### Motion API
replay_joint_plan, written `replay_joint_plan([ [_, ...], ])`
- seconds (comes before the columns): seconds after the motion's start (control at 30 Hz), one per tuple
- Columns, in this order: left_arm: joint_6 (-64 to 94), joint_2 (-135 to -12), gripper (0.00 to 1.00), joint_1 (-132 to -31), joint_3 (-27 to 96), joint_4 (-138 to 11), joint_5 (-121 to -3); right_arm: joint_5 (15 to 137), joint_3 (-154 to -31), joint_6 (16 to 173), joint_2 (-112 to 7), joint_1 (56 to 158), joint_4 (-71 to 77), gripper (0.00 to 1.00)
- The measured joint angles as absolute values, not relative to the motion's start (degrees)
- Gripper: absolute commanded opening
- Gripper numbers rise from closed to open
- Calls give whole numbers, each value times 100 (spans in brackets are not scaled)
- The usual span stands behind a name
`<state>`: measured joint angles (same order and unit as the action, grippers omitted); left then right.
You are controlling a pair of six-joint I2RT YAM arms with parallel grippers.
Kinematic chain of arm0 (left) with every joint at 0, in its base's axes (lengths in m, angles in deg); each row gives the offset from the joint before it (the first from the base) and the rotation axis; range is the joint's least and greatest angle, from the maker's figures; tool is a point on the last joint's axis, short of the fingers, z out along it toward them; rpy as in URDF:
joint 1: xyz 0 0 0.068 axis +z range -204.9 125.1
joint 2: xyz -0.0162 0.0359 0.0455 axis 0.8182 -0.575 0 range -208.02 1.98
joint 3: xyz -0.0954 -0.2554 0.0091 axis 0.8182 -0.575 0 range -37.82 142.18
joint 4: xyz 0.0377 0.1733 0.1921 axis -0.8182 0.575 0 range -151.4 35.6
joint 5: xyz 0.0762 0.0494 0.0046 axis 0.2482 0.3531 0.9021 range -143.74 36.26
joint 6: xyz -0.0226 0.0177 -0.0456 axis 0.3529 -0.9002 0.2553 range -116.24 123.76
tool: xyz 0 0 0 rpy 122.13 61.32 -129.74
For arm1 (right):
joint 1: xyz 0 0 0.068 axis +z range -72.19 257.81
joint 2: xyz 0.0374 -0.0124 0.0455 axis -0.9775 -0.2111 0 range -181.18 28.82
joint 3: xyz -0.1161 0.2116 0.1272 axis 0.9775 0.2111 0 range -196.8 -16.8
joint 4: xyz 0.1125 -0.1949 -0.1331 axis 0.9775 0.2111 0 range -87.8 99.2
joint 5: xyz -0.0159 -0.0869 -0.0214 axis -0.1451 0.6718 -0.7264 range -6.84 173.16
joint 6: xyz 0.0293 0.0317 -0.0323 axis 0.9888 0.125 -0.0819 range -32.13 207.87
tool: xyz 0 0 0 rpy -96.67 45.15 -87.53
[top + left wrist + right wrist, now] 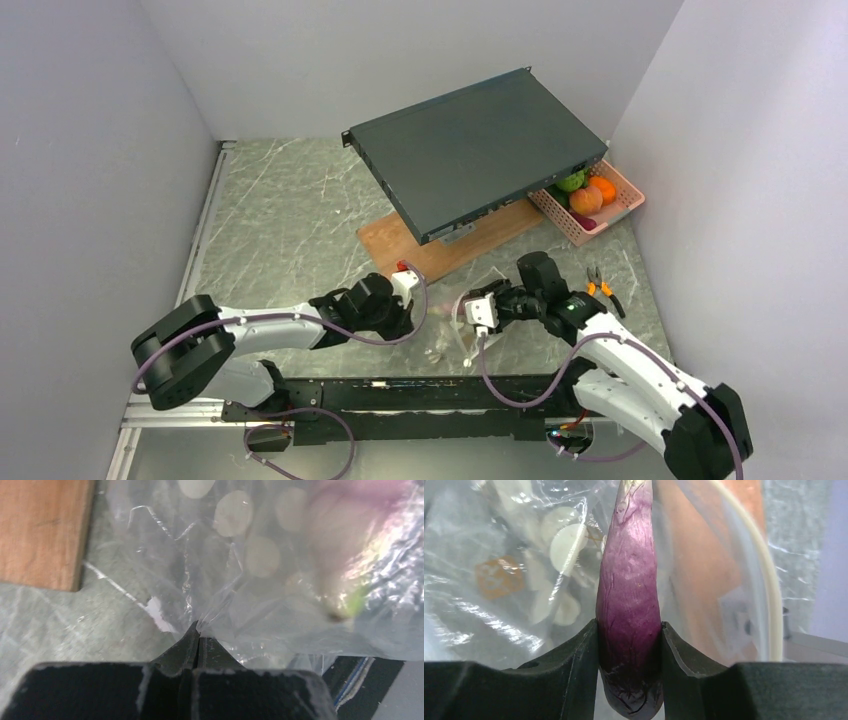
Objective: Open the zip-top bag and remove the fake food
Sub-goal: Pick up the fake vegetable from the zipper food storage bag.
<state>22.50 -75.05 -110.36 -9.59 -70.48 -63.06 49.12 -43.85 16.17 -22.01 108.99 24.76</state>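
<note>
The clear zip-top bag (447, 335) lies crumpled on the table between my two grippers. My left gripper (197, 632) is shut on a fold of the bag's plastic (260, 580). Pale round slices (232, 512) show through the film. My right gripper (629, 630) is shut on a long purple piece of fake food (629, 575), eggplant-like, which points away from the jaws with bag plastic (484, 545) around it. Beside it in the bag lie white slices (566, 540) and an orange piece (494, 576). From above, the left gripper (405, 298) and right gripper (478, 312) face each other.
A dark flat metal box (478, 150) rests tilted on a wooden board (400, 248) behind the grippers. A pink lattice basket (622, 185) at the back right holds orange and green toy fruit. Orange-handled pliers (602, 288) lie right of the right arm. Walls close in on both sides.
</note>
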Motion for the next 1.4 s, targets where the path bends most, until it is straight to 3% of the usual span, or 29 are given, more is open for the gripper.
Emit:
replay_joint_plan([
  [0.47,2749,-6935,0,-10625,-1464,-6939,-5729,4485,-4116,1516,-704,10702,3018,16],
  [0.87,3210,-6403,0,-10470,-1759,-7033,-5729,4512,-4756,528,-1098,10698,4503,16],
  [1.07,3343,-6119,0,-10453,-2021,-7098,-5711,5268,-4571,218,-1052,10694,4623,16],
  [1.4,3359,-6069,0,-10433,-2056,-7101,-5692,5274,-4577,-245,-632,10685,5060,16],
])
